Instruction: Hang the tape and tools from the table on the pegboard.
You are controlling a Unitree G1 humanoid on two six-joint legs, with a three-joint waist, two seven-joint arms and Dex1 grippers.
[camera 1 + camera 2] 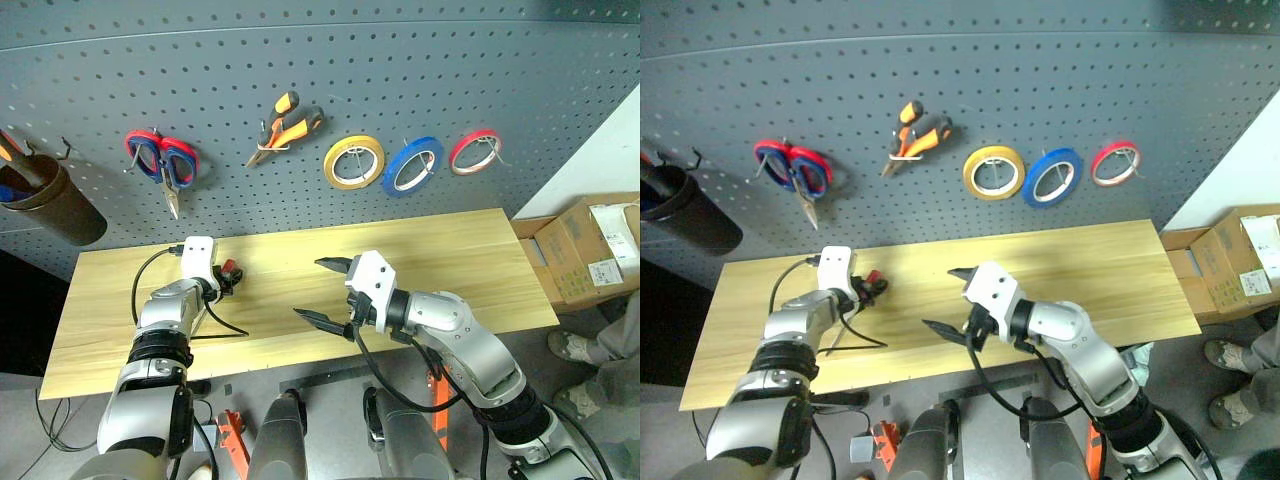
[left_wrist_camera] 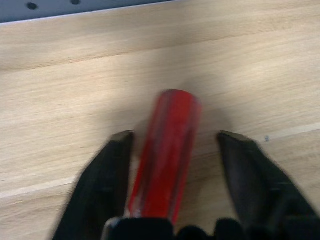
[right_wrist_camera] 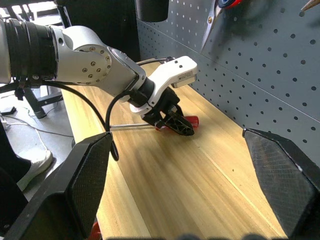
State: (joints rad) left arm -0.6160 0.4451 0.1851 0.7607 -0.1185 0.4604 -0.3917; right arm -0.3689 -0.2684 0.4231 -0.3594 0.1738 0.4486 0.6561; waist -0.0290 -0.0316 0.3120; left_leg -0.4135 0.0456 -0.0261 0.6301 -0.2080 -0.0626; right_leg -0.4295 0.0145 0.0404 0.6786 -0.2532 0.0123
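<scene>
Step in hand: grabbing the last tool. Left gripper (image 2: 172, 150) straddles the red screwdriver (image 2: 167, 160) lying on the desk (image 1: 450, 260), fingers apart, not yet pinching. Right gripper (image 1: 325, 290) idle, fingers wide. Next: squeeze, lift, hang on pegboard (image 1: 330, 60) toward 12 o'clock.

Dark grey pegboard (image 1: 330, 90) dotted with holes – yellow (image 1: 353, 162), blue (image 1: 413, 166) and red (image 1: 475, 152) tape rolls at 12 o'clock; red screwdriver handle (image 2: 167, 155) on light wood-grain table (image 1: 440, 260) – black fingers (image 2: 107, 185).
</scene>
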